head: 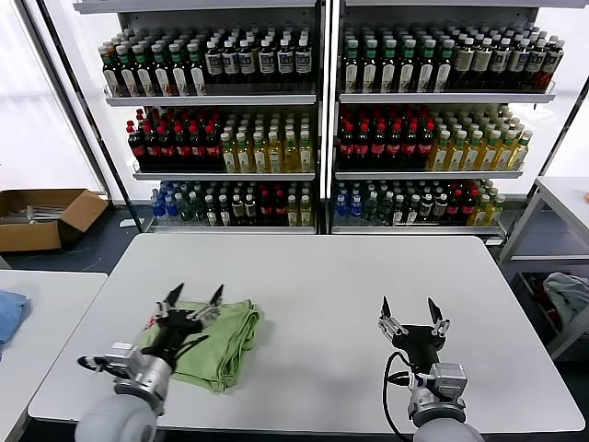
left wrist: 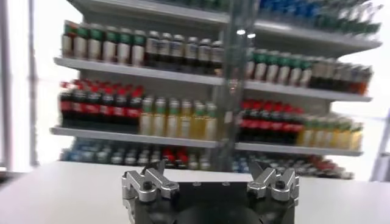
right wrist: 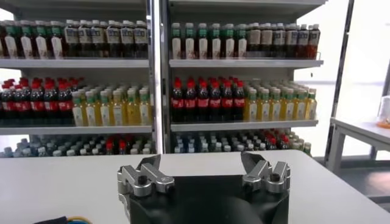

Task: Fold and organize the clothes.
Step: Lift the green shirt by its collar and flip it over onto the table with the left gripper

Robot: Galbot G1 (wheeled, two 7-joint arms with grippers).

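The tabletop [head: 322,304] carries a folded green shirt [head: 216,345] at its near left. The left gripper [head: 193,302] hovers spread above it; a low pass could snag and unfold it. The right gripper [head: 414,311] waits, spread, well apart.

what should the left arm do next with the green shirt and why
Probably lower the left gripper onto the near edge of the light green shirt to tidy the bundle. The shirt lies folded but rumpled on the white table, and this gripper is open right above it, holding nothing. The right gripper is open too, well away from the shirt.
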